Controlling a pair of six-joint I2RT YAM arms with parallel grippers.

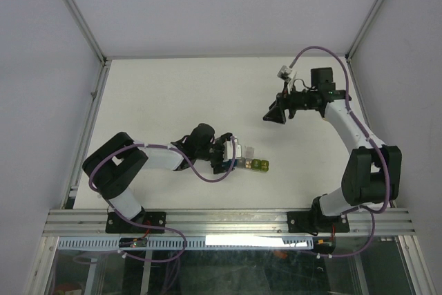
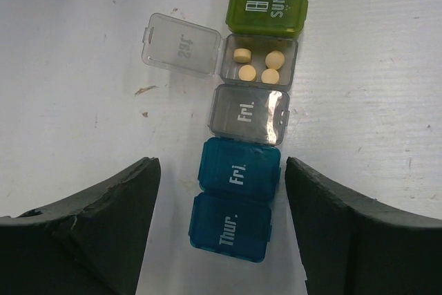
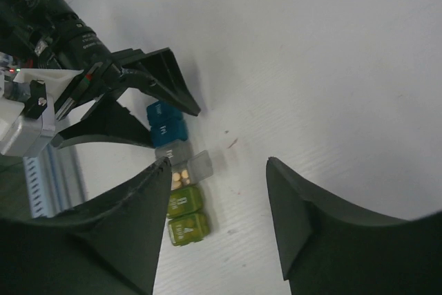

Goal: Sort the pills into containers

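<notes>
The containers (image 2: 239, 170) form a strip across the white table, with blue compartments at the left end, then grey, then green. One grey compartment stands with its lid (image 2: 181, 44) flipped open. Several pale round pills (image 2: 242, 54) lie in it. My left gripper (image 2: 219, 167) is open, and its fingers (image 2: 117, 205) flank the blue end with a gap on each side. My right gripper (image 3: 217, 164) is open and empty, held above the table to the back right (image 1: 275, 114). Its view shows the containers (image 3: 185, 202) and the left gripper (image 3: 148, 94).
The white table (image 1: 173, 94) is walled on three sides by white panels with metal posts. An aluminium rail (image 1: 228, 220) that carries both arm bases runs along the near edge. Small brown specks (image 2: 145, 90) mark the surface behind the strip.
</notes>
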